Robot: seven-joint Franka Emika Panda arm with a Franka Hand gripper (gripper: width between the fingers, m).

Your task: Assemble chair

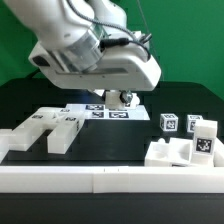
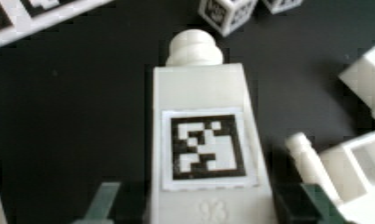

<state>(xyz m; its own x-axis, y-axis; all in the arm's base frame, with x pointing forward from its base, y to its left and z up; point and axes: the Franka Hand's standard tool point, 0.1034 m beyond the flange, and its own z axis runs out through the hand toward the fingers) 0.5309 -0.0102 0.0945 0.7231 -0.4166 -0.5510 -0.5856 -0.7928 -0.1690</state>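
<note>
My gripper point(image 2: 214, 203) is shut on a long white chair piece point(image 2: 203, 120). The piece has a square tag on its face and a rounded peg at its far end. One finger point(image 2: 109, 200) stands at each side of it. In the exterior view the gripper point(image 1: 122, 98) hangs low at the back of the table, and only a small white bit of the piece shows under it. More chair pieces lie loose: notched blocks point(image 1: 52, 128) at the exterior view's left, and a stepped block point(image 1: 170, 151) and a tagged block point(image 1: 205, 138) at its right.
The marker board point(image 1: 100, 111) lies just below the gripper. Two small tagged cubes point(image 1: 168, 122) stand at the exterior view's right. A long white border rail point(image 1: 110, 180) runs along the front. In the wrist view, white blocks point(image 2: 353, 160) lie close beside the held piece.
</note>
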